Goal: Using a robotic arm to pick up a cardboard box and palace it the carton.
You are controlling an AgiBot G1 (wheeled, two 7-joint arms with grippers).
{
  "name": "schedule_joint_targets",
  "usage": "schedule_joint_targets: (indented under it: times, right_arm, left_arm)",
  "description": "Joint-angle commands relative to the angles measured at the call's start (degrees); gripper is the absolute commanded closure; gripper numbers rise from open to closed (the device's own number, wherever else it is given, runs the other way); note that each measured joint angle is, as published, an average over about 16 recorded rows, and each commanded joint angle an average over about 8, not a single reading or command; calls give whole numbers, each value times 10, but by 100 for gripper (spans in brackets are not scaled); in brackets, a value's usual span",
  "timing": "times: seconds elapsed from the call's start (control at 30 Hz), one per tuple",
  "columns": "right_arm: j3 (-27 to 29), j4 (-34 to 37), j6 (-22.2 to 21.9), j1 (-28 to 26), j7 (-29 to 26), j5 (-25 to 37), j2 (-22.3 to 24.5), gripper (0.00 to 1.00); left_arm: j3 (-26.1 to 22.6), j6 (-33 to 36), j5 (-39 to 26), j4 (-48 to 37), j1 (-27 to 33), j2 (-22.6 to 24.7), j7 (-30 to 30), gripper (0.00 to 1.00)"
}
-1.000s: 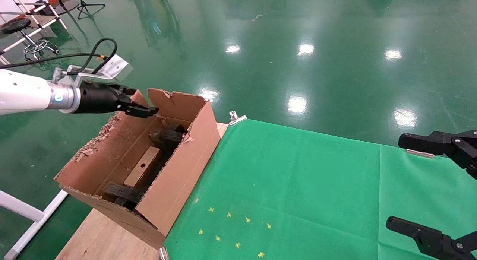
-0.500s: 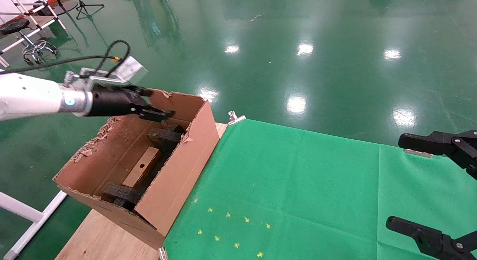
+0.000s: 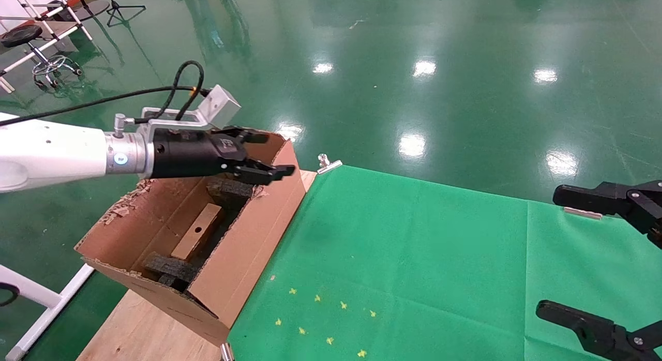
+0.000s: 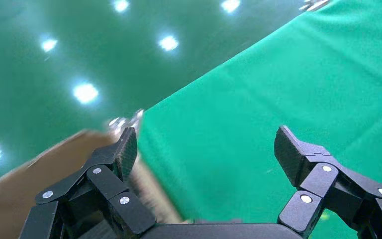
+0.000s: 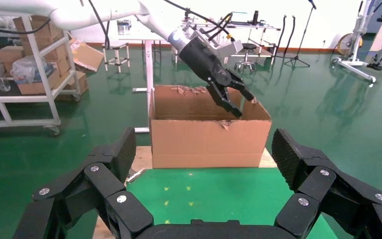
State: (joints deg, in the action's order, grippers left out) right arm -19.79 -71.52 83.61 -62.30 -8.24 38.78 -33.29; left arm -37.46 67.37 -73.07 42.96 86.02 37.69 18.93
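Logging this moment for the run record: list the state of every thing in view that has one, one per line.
Cardboard box: lying inside the carton, released.
Carton: open at the top, flaps torn, foam blocks inside.
Left gripper: open, empty, above the carton's far end.
Right gripper: open, empty, parked over the green cloth.

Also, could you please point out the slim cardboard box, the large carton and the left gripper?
cardboard box (image 3: 197, 239): head view, its top face.
carton (image 3: 248, 257): head view, its outer side wall.
left gripper (image 3: 269, 155): head view, between its open fingertips.
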Motion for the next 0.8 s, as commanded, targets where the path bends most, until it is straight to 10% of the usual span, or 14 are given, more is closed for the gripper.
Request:
schedule_joint_targets:
  times: [0.03,0.8]
  right_arm:
    - [0,0,0,0,0,0,0,0]
    - [0,0,0,0,0,0,0,0]
  left_arm:
    - [11,10,16,16,-13,-1,-4,0]
    - [141,120,205,201,-160,-18,-54,0]
